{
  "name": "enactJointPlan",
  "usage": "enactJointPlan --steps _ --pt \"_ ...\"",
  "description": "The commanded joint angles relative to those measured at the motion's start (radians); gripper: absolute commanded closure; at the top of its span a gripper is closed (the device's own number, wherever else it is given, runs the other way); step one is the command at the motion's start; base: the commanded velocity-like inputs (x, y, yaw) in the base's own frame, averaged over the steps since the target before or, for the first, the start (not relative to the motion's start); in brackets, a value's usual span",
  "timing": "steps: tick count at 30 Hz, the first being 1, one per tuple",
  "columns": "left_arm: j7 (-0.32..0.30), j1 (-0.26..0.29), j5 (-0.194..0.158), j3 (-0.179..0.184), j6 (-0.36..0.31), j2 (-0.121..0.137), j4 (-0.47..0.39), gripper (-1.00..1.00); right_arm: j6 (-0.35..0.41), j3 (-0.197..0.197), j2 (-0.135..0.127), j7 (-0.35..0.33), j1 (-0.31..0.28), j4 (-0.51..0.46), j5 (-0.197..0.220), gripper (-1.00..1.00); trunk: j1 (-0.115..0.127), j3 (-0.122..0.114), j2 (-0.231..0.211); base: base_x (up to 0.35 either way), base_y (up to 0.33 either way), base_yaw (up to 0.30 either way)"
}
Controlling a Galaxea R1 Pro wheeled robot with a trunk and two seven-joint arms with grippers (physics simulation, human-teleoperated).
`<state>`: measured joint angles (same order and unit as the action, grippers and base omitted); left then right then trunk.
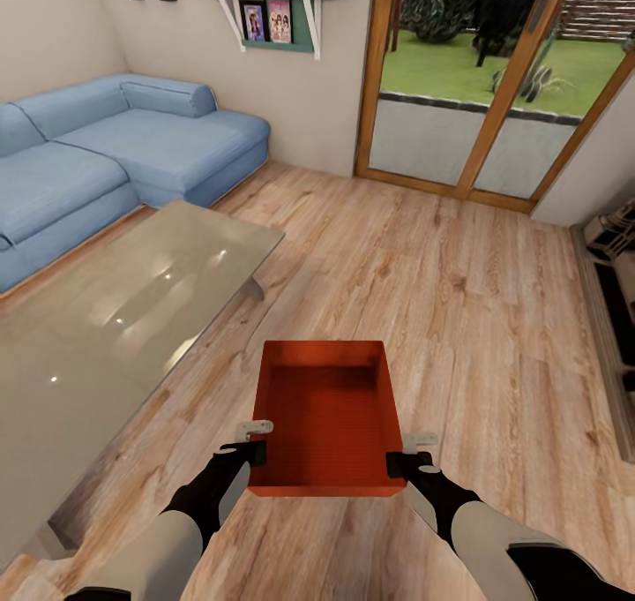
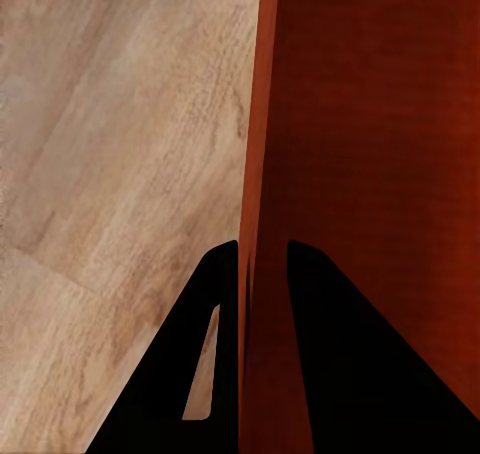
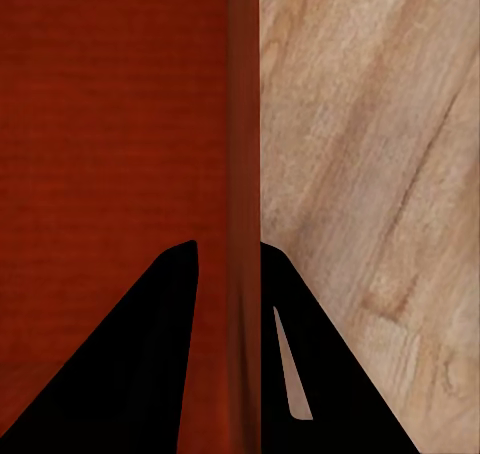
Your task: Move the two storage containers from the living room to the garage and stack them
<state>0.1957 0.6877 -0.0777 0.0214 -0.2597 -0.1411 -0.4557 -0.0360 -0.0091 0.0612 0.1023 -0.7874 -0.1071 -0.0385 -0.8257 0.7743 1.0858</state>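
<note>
Head view: I'm holding one orange-red rectangular plastic storage container [image 1: 326, 420] out in front of me over the light wood-plank living room floor [image 1: 459, 301]. My left gripper [image 1: 254, 442] is on its left wall, my right gripper [image 1: 407, 456] on its right wall, both near the edge closest to me. The container is open-topped and empty, its flat bottom bare. A glass-topped coffee table [image 1: 115, 319] sits just left of it, a blue corner sofa [image 1: 115, 151] behind that, and wood-framed glass doors [image 1: 494, 80] ahead.

Left wrist view: my left gripper [image 2: 263, 274] is clamped on the container's wall [image 2: 262, 154], one black finger inside, one outside, wall edge running straight between them.

Right wrist view: my right gripper [image 3: 228, 274] is likewise pinched on the opposite wall [image 3: 243, 124], a finger either side.

Step, as I judge it: carrying this bin toward the garage. To do it well, keep both arms level and matched so the bin doesn't twist or slip, and steer clear of the table when turning.
</note>
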Motion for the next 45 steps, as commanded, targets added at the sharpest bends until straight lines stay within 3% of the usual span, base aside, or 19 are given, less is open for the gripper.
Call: enactJointPlan --steps 1,45 --pt "0.013 -0.001 0.01 0.0 -0.009 0.0 0.0 1.0 -0.004 -0.02 0.0 0.004 -0.001 -0.002 -0.012 1.0 0.004 -0.003 -0.007 0.0 0.0 0.0" --pt "0.013 -0.001 0.01 0.0 -0.009 0.0 0.0 1.0 -0.005 -0.02 0.0 0.004 -0.001 -0.002 -0.012 1.0 0.173 -0.141 -0.315 0.0 0.0 0.0"
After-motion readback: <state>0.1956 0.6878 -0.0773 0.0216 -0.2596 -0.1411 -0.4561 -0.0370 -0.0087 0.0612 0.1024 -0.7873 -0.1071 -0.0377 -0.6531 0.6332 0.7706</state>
